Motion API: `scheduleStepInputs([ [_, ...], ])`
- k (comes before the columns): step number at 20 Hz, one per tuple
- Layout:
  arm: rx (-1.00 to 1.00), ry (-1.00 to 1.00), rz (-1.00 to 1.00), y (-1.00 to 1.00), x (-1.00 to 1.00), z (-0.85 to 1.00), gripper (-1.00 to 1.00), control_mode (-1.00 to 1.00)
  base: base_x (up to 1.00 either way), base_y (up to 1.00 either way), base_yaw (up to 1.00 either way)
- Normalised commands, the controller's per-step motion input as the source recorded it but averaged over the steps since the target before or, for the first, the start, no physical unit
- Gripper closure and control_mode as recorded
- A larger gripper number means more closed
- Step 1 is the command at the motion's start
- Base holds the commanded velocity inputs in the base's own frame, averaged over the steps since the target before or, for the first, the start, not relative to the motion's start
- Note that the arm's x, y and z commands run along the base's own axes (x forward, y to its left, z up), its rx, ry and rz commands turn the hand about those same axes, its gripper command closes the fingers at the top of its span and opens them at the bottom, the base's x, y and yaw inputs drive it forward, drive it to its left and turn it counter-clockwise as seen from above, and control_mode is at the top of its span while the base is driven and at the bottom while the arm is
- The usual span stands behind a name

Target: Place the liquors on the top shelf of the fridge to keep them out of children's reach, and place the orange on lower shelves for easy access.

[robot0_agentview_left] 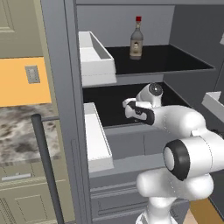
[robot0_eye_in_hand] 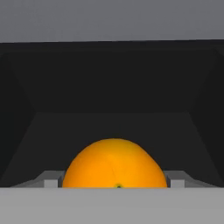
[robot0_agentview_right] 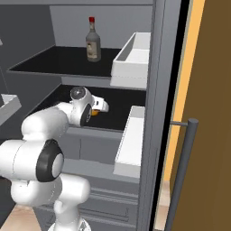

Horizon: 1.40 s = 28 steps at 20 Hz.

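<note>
While one liquor bottle (robot0_agentview_left: 136, 40) stands upright near the back of the top shelf (robot0_agentview_left: 175, 61) of the open grey fridge (robot0_agentview_left: 65, 109), the white arm reaches in over the black shelf below (robot0_agentview_left: 105, 105). Its gripper (robot0_eye_in_hand: 113, 183) is closed on the orange (robot0_eye_in_hand: 114, 164), with a grey finger (robot0_eye_in_hand: 51, 180) pressed to each side of the fruit in the hand view. From the right base view a sliver of the orange shows at the wrist (most of it is hidden by the hand), above the lower shelf; whether it touches the panel cannot be told. White door bins (robot0_agentview_left: 94, 54) hang beside both shelves, and grey drawers (robot0_agentview_left: 127, 144) sit beneath. The fridge's long dark bar handle (robot0_agentview_right: 180, 176) stands at the right of the right base view.
</note>
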Motion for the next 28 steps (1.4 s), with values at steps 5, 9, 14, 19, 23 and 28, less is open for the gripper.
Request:
scheduleStepInputs([
  [5, 0.0, 0.0, 0.0, 0.0, 0.59, -0.19, 1.0, -1.0, 0.0, 0.0, 0.0],
  [9, 0.0, 0.0, 0.0, 0.01, 0.5, -0.28, -1.0, -1.0, 0.0, 0.0, 0.0],
  [14, 0.0, 0.0, 0.0, 0.0, 0.0, -0.31, -1.0, -1.0, 0.0, 0.0, 0.0],
  [19, 0.0, 0.0, 0.0, 0.0, -0.38, -0.05, -1.0, -1.0, 0.0, 0.0, 0.0],
  [23, 0.0, -0.01, 0.0, 0.0, -0.7, 0.0, -1.0, -1.0, 0.0, 0.0, 0.0],
  [28, 0.0, -0.01, 0.0, 0.0, -0.71, 0.19, -1.0, -1.0, 0.0, 0.0, 0.0],
])
